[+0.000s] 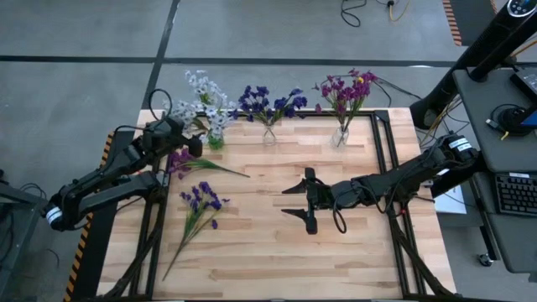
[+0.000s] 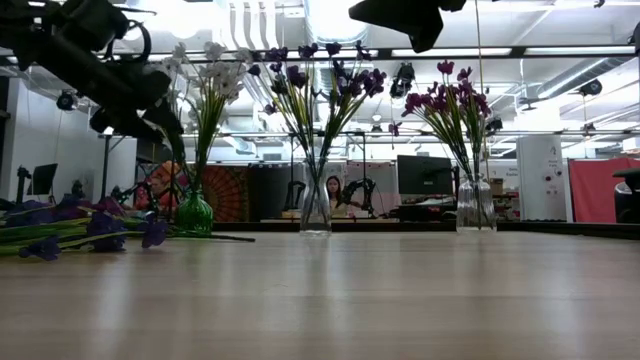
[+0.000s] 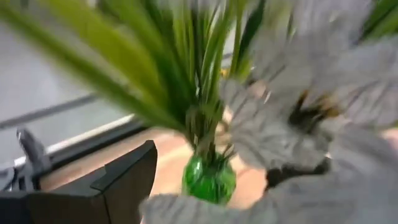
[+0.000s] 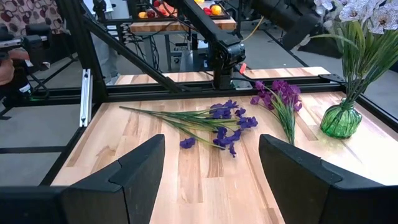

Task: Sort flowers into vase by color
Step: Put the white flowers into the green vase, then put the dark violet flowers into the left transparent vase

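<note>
Left tool [image 1: 178,127] hovers by the green vase [image 1: 216,141], open and empty; right tool [image 1: 304,200] hangs released mid-tabletop [image 1: 336,260]; violet sprigs [image 1: 201,201] lie loose.

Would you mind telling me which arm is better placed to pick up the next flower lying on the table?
Left. Its pincer hangs by the green vase, beside the loose sprigs; the right pincer waits open mid-table, farther away.

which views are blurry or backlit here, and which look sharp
Left wrist view: heavily blurred, pale petals and green leaves smear across it, only the green vase is readable. Low view: backlit by bright ceiling lights, so the left arm is a dark silhouette. High view and right wrist view: evenly lit and sharp, the loose blue-violet sprigs clear.
</note>
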`<state>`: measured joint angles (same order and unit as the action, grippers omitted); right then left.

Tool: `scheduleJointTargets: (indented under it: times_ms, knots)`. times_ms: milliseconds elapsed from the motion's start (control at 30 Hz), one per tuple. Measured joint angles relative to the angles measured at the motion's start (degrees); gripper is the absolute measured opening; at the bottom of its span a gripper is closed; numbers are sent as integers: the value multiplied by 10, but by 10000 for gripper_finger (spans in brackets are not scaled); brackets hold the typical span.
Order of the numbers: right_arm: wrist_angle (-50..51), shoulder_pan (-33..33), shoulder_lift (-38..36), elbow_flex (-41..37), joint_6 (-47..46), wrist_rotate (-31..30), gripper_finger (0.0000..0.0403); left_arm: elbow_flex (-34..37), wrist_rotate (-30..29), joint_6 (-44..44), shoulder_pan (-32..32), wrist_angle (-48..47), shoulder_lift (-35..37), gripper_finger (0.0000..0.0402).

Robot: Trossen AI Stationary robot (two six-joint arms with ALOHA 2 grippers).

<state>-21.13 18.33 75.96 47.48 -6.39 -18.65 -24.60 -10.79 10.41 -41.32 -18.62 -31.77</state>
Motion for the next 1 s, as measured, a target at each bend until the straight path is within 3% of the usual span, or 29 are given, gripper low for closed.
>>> scheduleJointTargets:
  times_ms: [300, 533, 1000]
  knots:
    - [9, 0, 0, 0, 0, 0, 254, 0, 0, 79, 0, -38, 34, 316]
    - [12, 0, 0, 0, 0, 0, 254, -1, 38, 133, 0, -49, 56, 316]
    - [14, 0, 0, 0, 0, 0, 254, -145, 11, 152, 0, -268, 54, 316]
